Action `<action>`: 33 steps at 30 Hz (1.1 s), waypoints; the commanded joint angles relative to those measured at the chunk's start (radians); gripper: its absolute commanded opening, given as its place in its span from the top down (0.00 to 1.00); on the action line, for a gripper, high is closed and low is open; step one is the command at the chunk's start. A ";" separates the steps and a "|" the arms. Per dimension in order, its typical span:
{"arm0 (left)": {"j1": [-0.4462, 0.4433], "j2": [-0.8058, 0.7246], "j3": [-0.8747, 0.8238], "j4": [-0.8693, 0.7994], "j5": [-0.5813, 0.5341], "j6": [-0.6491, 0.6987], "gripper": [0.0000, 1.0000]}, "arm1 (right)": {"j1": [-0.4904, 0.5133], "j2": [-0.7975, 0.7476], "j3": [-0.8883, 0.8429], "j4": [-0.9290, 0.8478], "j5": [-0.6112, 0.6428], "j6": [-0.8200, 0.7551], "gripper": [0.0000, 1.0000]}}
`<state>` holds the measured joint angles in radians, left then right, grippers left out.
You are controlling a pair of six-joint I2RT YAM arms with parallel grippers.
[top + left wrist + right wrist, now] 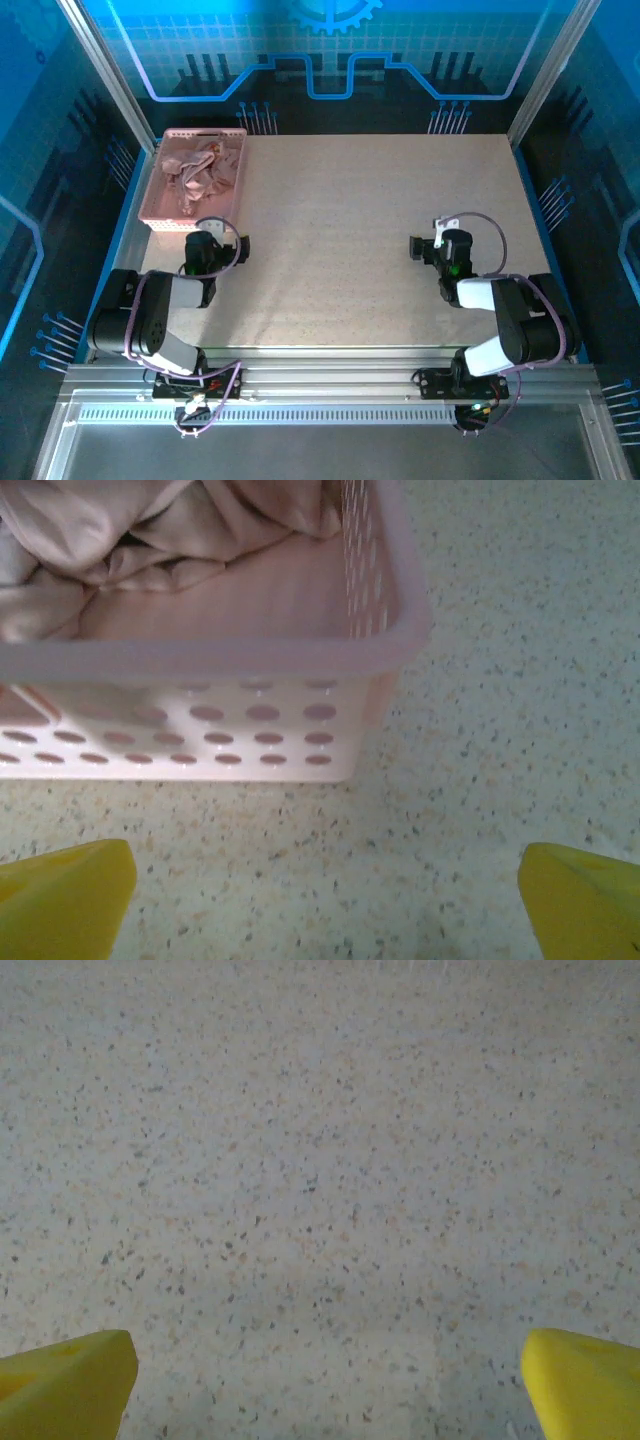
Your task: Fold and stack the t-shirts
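Crumpled dusty-pink t-shirts (200,172) lie bunched inside the pink plastic basket (152,205) at the table's far left. In the left wrist view the same fabric (150,540) fills the basket's back part behind its perforated front wall (200,725). My left gripper (215,243) hovers just in front of the basket's near wall, open, its yellow fingertips (65,895) wide apart over bare table. My right gripper (432,247) is out over the right half of the table, open, with nothing between its yellow fingertips (580,1380).
The speckled beige tabletop (360,230) stretches between the two arms. Metal frame posts and blue panels ring the table, and an aluminium rail runs along the near edge.
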<state>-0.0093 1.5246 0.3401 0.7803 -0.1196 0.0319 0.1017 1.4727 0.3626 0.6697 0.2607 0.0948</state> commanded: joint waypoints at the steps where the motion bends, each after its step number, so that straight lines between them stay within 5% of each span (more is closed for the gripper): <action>1: -0.017 0.026 0.041 0.145 -0.023 -0.027 0.01 | -0.014 0.024 0.040 0.133 0.034 -0.035 0.00; 27: -0.031 -0.010 0.024 0.151 -0.002 0.002 0.01 | -0.005 -0.009 0.043 0.104 -0.003 -0.064 0.00; 29: -0.067 -0.092 0.022 0.084 -0.029 0.034 0.01 | 0.054 -0.067 0.091 -0.001 0.077 -0.100 0.00; 33: -0.143 -0.334 0.030 -0.161 -0.012 0.040 0.01 | 0.089 -0.195 0.252 -0.508 0.119 -0.028 0.00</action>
<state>-0.1108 1.3285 0.3603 0.7444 -0.1379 0.0490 0.1642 1.3666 0.5262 0.4496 0.3294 0.0437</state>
